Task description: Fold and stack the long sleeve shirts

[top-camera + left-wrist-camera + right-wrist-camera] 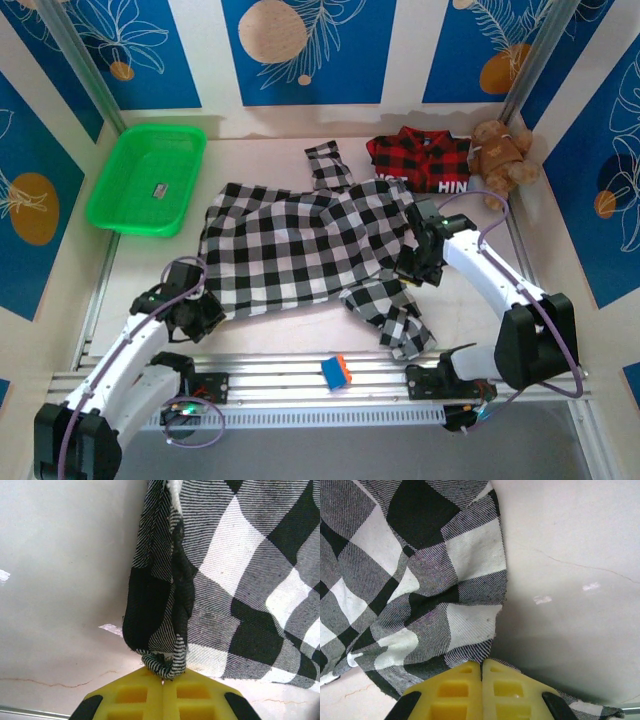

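Observation:
A black-and-white checked shirt lies spread across the middle of the table, one sleeve reaching toward the near edge. My left gripper is shut on the shirt's near left corner; in the left wrist view a bunched fold of checked cloth rises from between the yellow fingers. My right gripper is shut on the shirt's right edge, where the checked cloth enters the closed yellow fingers. A red-and-black plaid shirt with white letters lies folded at the back right.
A green plastic basket stands at the back left. A brown teddy bear sits in the back right corner beside the plaid shirt. A small blue-and-orange block rests on the metal rail at the near edge.

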`<act>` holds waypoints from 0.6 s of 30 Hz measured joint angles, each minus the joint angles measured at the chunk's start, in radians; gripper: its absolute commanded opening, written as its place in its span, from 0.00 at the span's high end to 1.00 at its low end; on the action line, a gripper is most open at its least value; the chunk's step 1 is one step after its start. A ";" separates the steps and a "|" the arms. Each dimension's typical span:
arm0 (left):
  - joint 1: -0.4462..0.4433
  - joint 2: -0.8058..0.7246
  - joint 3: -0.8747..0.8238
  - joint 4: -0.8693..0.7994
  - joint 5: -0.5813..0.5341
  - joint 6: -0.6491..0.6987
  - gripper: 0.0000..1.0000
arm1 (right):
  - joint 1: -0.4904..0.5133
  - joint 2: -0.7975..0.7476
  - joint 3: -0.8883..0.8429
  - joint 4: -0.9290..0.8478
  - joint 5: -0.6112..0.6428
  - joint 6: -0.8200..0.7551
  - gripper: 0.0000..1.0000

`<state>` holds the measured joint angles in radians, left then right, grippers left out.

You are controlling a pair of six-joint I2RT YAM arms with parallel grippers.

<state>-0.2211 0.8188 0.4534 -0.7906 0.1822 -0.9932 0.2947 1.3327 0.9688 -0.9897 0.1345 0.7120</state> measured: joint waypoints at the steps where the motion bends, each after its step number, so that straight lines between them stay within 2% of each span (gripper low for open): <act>1: 0.003 0.008 0.002 0.000 0.000 0.000 1.00 | -0.001 0.000 0.002 0.001 -0.005 -0.004 1.00; 18: 0.061 0.041 0.075 -0.003 0.002 0.007 1.00 | -0.083 0.096 0.217 -0.002 -0.064 -0.087 1.00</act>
<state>-0.1604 0.8597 0.5282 -0.7937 0.1837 -0.9859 0.2119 1.4284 1.1862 -0.9920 0.0704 0.6247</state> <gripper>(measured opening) 0.065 0.052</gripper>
